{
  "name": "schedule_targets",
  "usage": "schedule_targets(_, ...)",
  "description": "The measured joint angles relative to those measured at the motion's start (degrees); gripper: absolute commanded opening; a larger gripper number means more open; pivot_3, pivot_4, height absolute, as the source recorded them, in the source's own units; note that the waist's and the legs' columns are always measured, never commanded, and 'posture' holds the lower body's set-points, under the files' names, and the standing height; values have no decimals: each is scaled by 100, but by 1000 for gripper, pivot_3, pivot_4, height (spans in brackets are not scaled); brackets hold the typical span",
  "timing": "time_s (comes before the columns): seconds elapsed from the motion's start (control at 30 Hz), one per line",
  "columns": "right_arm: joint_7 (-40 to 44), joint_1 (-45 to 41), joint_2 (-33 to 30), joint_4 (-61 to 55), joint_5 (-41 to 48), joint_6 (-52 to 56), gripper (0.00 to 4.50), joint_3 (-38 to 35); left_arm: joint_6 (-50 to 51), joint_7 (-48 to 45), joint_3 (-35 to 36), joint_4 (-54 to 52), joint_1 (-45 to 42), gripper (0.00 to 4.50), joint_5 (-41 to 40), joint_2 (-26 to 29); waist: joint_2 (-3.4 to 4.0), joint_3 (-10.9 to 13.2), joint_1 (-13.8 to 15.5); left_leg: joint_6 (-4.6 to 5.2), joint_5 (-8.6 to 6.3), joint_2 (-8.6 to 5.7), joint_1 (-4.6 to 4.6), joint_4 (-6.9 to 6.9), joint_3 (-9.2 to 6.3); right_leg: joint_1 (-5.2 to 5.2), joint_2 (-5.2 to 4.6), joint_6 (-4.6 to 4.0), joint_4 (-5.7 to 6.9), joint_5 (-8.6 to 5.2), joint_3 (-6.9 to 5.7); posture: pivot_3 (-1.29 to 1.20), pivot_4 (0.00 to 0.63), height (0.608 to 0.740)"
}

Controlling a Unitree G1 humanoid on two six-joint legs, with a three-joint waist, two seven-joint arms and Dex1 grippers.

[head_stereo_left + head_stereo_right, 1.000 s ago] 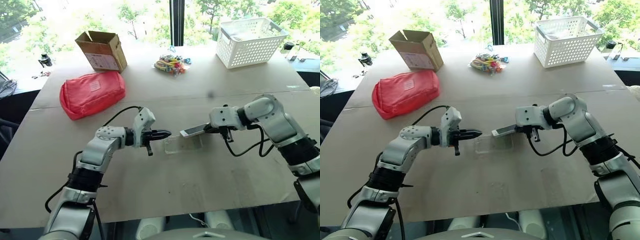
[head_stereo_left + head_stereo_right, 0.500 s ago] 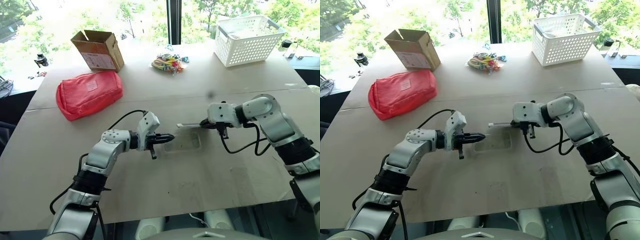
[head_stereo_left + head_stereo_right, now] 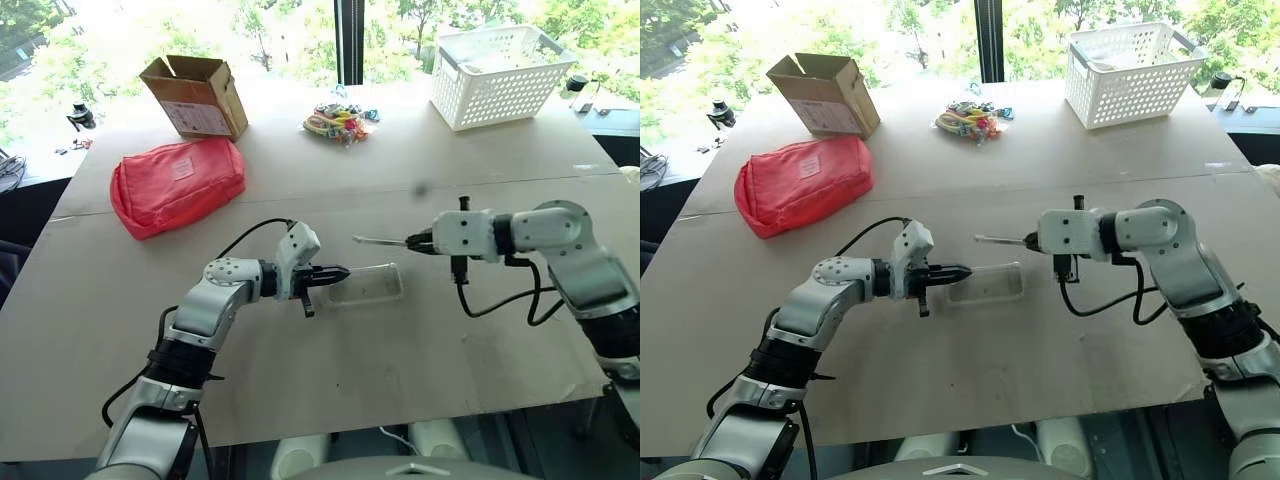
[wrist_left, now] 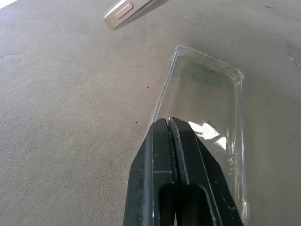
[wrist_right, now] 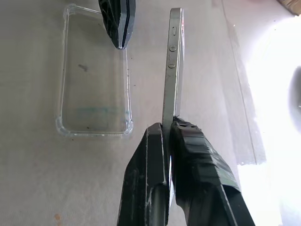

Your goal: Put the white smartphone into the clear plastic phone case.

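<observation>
Right jaws: the right gripper (image 5: 167, 129) is clenched on one end of the white smartphone (image 5: 173, 61), which sticks out edge-on past the black fingers (image 5: 190, 155).
Left jaws: the left gripper (image 4: 169, 123) is pressed fully together with nothing between the fingers, its tip over the near end of the clear plastic phone case (image 4: 207, 108).
Phone: thin flat slab, metallic side band with small round buttons (seen in the right wrist view); held in the air above the table (image 3: 300, 380), just beyond the case's far long edge.
Case: glossy see-through shell, rounded bumper corners, low rim, lying flat and open side up on the table between the two grippers.
Table surface: matte beige sheet with a seam running across it.
Head views add: red fabric pouch (image 3: 178, 185), open cardboard box (image 3: 197, 96), white lattice basket (image 3: 505, 76) and a small heap of colourful bits (image 3: 340, 124), all well apart from the case.
Open room: bare sheet all round the case, widest toward the table's near edge.
</observation>
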Motion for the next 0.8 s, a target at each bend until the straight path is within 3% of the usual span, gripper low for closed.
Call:
schedule_targets(0.33,117,470,-619,-1364,38,576,33,90,68,1,-7,11,-70,0,8,-14,-5,7,9,1,0,-1,0,2,0,1,-1,1,1,0,-1,0,150,740)
schedule_targets(0.8,-425,710,-658,-1363,-1241,281,33,769,-16,96,-9,52,-174,0,115,-125,-8,8,55,0,0,-4,16,8,3,18,0,1,7,0,-1,0,150,740)
